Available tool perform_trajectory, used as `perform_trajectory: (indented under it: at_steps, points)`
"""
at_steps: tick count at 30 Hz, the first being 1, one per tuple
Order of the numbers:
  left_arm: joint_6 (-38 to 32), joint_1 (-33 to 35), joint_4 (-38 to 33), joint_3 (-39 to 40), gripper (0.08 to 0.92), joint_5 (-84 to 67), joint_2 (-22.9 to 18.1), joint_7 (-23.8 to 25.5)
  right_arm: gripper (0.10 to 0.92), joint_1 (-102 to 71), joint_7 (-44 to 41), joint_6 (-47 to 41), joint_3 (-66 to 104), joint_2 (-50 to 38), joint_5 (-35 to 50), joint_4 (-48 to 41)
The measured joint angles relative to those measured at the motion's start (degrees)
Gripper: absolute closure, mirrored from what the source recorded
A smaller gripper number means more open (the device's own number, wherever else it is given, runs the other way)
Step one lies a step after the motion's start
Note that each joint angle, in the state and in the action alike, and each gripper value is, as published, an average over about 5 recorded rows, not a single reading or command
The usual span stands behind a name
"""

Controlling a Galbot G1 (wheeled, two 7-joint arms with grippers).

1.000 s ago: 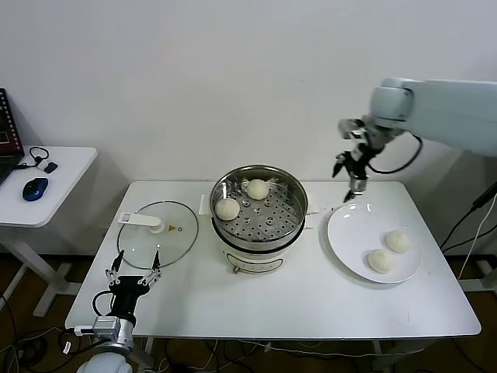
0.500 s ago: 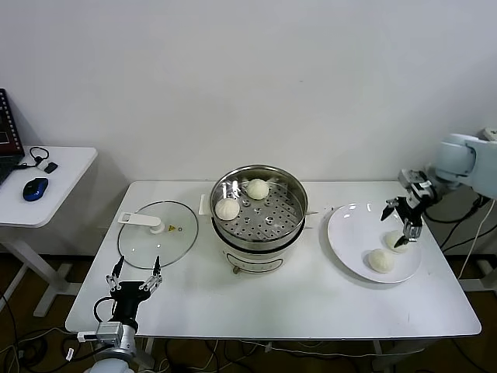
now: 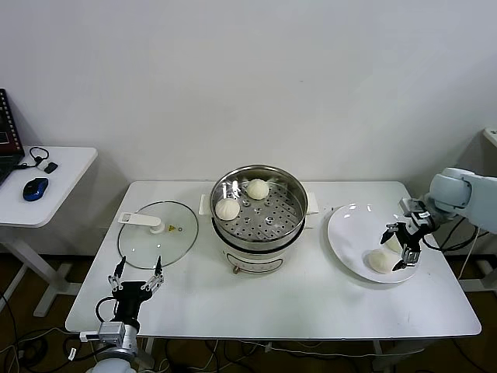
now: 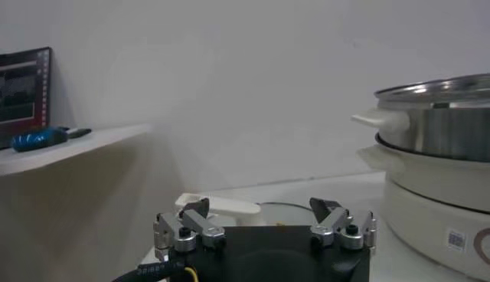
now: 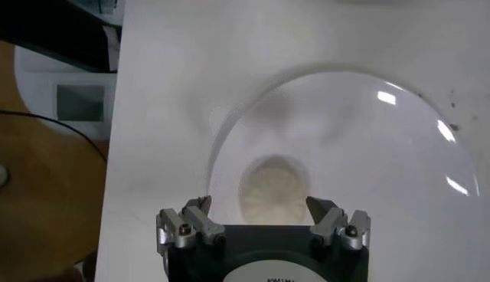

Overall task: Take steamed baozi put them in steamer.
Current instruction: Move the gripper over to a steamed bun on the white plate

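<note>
The steamer (image 3: 286, 227) stands mid-table with two steamed baozi (image 3: 227, 208) (image 3: 257, 189) on its perforated tray. Right of it a white plate (image 3: 349, 233) holds two more. One baozi (image 3: 379, 261) lies toward the plate's front. The other baozi (image 3: 395, 243) shows partly between the fingers of my right gripper (image 3: 397, 249), which is low over the plate and open. In the right wrist view the front baozi (image 5: 274, 190) sits just ahead of the open right gripper (image 5: 260, 208), untouched. My left gripper (image 3: 137, 273) waits open at the table's front left; the left gripper (image 4: 260, 211) holds nothing.
A flat glass lid (image 3: 158, 233) with a white handle lies left of the steamer; the lid handle (image 4: 222, 207) and steamer (image 4: 436, 130) show in the left wrist view. A side table (image 3: 66, 167) at far left carries a blue mouse (image 3: 35, 189).
My right arm swung from high behind the plate, out to the right and down, until its open fingers straddle a baozi on the plate. The left arm barely shifted.
</note>
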Motion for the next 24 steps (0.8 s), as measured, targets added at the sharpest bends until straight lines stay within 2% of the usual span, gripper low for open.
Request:
perform_trajectory:
  at_steps: [24]
  points:
    - [-0.7,-0.5,1.4,0.3,0.177,-0.3,0.0,0.1,0.203,-8.9,1.4,1.5,7.3,3.1,-3.7,-8.2]
